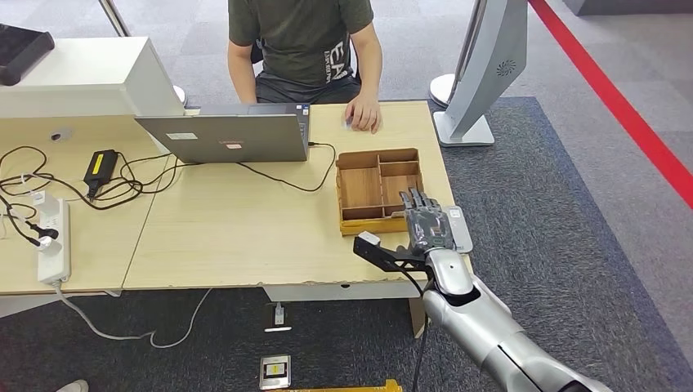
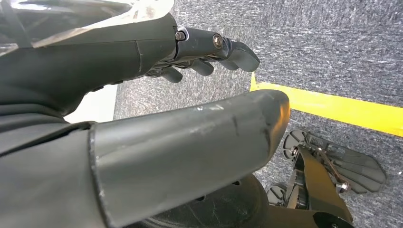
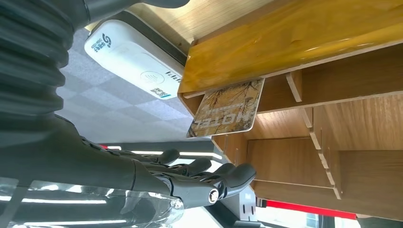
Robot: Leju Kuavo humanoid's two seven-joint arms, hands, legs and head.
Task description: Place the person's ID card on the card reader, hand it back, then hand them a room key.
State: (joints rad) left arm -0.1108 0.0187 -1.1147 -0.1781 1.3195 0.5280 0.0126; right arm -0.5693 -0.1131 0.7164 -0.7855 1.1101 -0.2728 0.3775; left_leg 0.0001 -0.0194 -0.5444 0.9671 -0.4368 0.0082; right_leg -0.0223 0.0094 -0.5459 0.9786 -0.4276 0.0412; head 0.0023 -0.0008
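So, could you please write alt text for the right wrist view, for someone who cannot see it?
The robot's right hand, fingers apart and holding nothing, hovers by a wooden tray with dividers. A room key printed HOTEL leans in one compartment, and a white card reader lies on the table just outside the tray.

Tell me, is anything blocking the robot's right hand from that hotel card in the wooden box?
Nothing visible does. The right hand hovers over the wooden box, fingers apart and holding nothing. The hotel card leans in a compartment against the box's wall, with open space between it and the fingers.
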